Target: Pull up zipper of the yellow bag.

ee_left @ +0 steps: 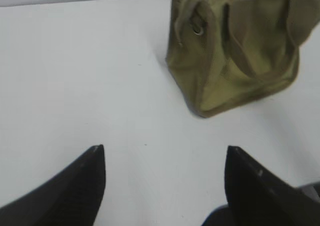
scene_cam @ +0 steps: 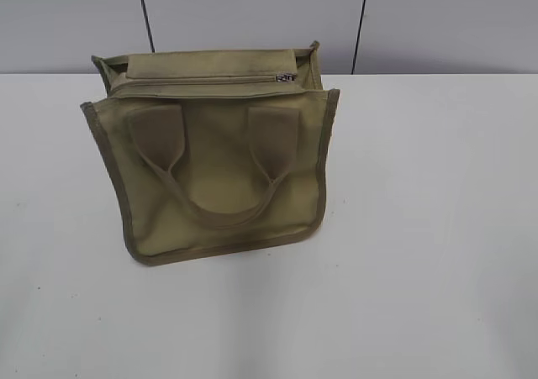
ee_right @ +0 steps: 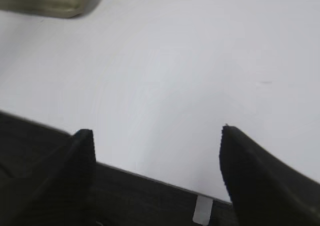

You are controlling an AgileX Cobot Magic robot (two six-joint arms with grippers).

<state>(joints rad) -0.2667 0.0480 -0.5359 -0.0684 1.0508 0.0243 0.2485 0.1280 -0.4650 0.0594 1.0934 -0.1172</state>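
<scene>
The yellow bag [scene_cam: 218,156] stands upright on the white table [scene_cam: 420,228], a boxy khaki tote with darker edge trim and a looped handle hanging down its front. The zipper [scene_cam: 210,81] runs along its top, with the silver slider [scene_cam: 286,77] at the right end. The bag also shows in the left wrist view [ee_left: 235,50], at the top right, and one corner of it shows in the right wrist view [ee_right: 50,0]. My left gripper [ee_left: 165,153] is open and empty over bare table, well short of the bag. My right gripper [ee_right: 155,133] is open and empty over the table's front edge.
A grey panelled wall [scene_cam: 252,13] stands behind the table. The table's dark front edge [ee_right: 150,196] shows in the right wrist view, with a small white label [ee_right: 202,209] on it. Neither arm shows in the exterior view.
</scene>
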